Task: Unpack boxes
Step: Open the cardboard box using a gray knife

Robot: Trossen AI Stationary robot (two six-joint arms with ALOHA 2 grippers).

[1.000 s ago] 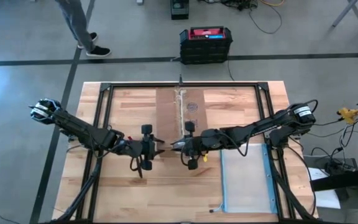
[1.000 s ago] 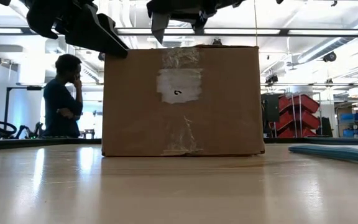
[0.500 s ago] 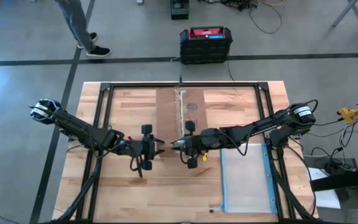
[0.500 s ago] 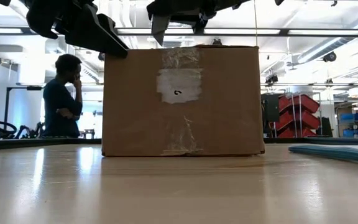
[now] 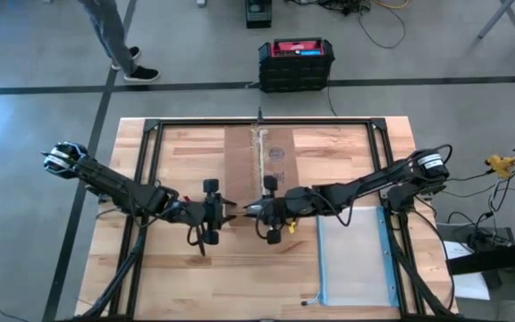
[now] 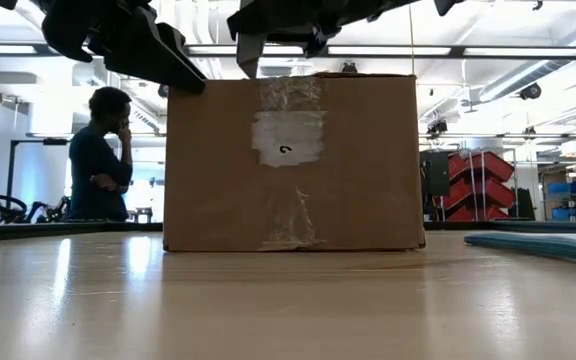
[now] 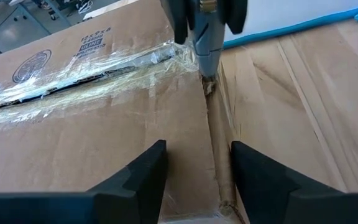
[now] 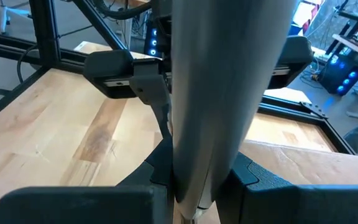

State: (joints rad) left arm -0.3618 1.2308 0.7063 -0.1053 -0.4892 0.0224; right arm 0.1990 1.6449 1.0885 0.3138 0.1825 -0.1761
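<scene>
The brown cardboard box point(image 5: 280, 156) stands in the middle of the table, its top seam sealed with clear tape point(image 7: 92, 78). My right gripper point(image 5: 256, 210) hovers over the box's near top edge, shut on a grey rod-like tool point(image 8: 222, 93). The tool's tip point(image 7: 207, 84) meets the near end of the taped seam. My left gripper point(image 7: 194, 177) is open at the box's near left top corner point(image 6: 183, 85), one finger over the top and one past the near edge. My right gripper pinches the grey tool's shaft point(image 8: 194, 186) between its two fingers. The tool runs along the fingers and sticks out past them, slanting down from the table's right. Its tip rests on the tape at the seam's near end. My left gripper: I cannot tell whether it touches the box.
A clear blue-edged pouch point(image 5: 351, 255) lies flat at the table's near right. A black frame point(image 5: 150, 125) rings the tabletop. A black crate with a red top point(image 5: 296, 64) sits on the floor beyond the far edge. A person point(image 6: 98, 160) stands behind the table.
</scene>
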